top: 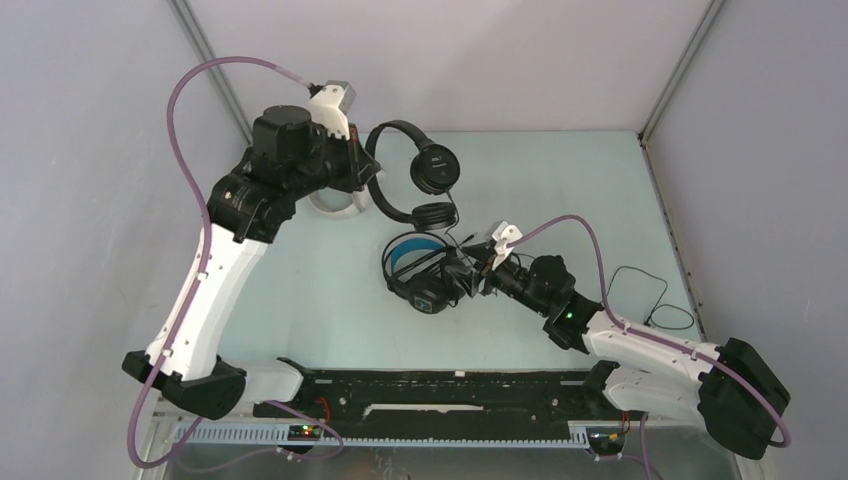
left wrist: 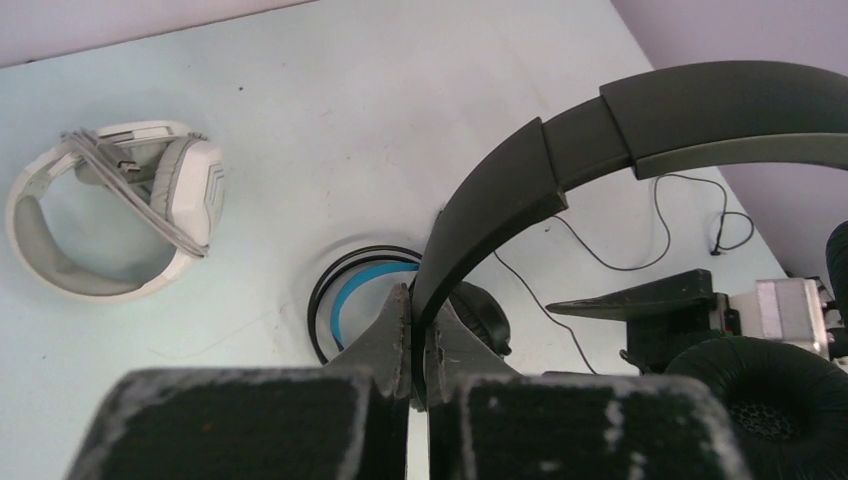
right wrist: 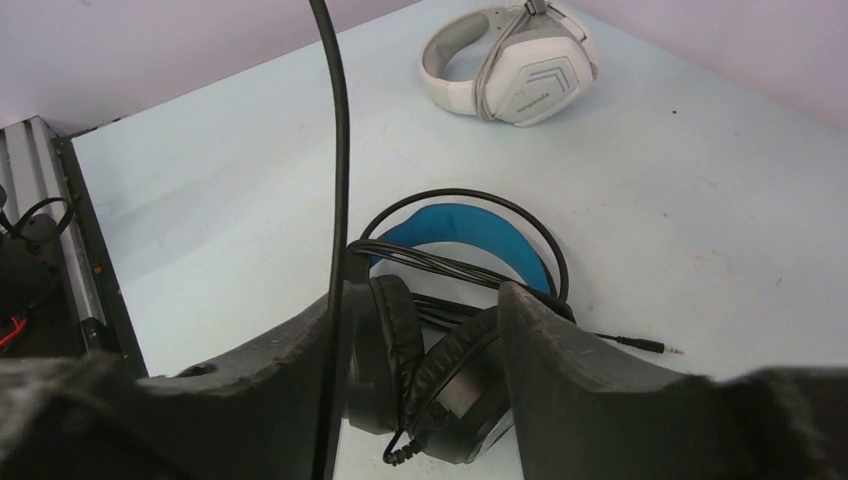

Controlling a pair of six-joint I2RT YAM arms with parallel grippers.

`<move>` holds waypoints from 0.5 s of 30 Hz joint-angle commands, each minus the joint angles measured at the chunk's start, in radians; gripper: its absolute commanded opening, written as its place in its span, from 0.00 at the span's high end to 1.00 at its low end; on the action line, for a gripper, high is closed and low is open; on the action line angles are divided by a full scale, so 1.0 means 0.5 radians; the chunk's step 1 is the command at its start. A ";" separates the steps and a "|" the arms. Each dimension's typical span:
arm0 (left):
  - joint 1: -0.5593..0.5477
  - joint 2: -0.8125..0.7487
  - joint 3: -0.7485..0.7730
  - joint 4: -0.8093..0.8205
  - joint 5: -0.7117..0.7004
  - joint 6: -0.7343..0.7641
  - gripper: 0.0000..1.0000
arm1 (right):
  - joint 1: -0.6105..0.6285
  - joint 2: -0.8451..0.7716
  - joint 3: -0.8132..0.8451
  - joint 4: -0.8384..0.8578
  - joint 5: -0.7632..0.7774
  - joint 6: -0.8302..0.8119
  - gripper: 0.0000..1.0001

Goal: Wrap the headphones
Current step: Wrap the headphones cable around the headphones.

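Headphones, slim and black, hang pinched at headband.

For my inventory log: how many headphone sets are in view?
3: slim black set in the left tool; blue-lined set lying by the right tool; white set lying at far left.

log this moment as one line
left gripper shut on slim black headphones | right gripper open above blue-lined headphones | white headphones cord-wrapped on table

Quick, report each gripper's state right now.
Left gripper: shut on the slim black headphones, at the headband.
Right gripper: open, close to the blue-lined headphones; a black cable runs past one finger.
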 commanded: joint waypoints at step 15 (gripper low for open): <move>0.049 -0.085 0.005 0.183 0.650 0.040 1.00 | -0.288 -0.042 -0.204 0.516 -0.190 0.169 1.00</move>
